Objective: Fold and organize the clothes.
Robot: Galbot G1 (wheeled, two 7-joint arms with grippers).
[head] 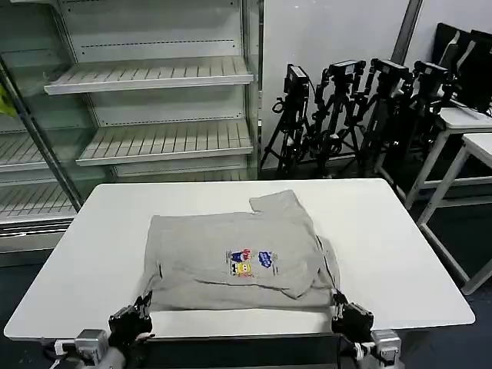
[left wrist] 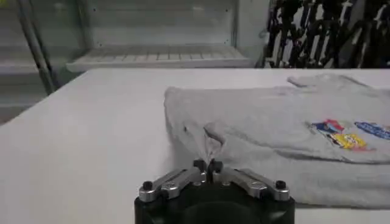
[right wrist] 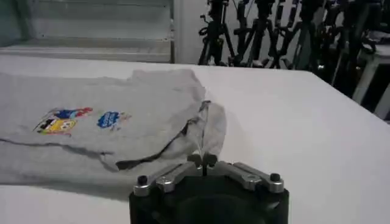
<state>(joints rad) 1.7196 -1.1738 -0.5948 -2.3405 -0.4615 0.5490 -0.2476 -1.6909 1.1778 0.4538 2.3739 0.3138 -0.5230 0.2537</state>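
A white table (head: 400,254) stands in front of the robot. On it lies the shirt (head: 231,257). It is light grey and partly folded. It sits in the middle of the table, a bit nearer the robot's edge. One sleeve pokes out at the far side. On its chest is a little picture (head: 250,262) in red, blue and yellow.

The left gripper (left wrist: 208,165) is raised over the near edge of the table, by the shirt's near left corner. Its two fingers are pressed tight together. A little pinch of grey cloth rises right at their tips, so it has hold of the shirt's edge there.

The right gripper (right wrist: 203,161) is raised over the near edge too, by the shirt's near right corner. Its fingers are squeezed together as well, and a thin fold of the shirt runs up from between their tips.

Behind the table are bare shelves (head: 154,77) and a row of black camera stands (head: 346,108).
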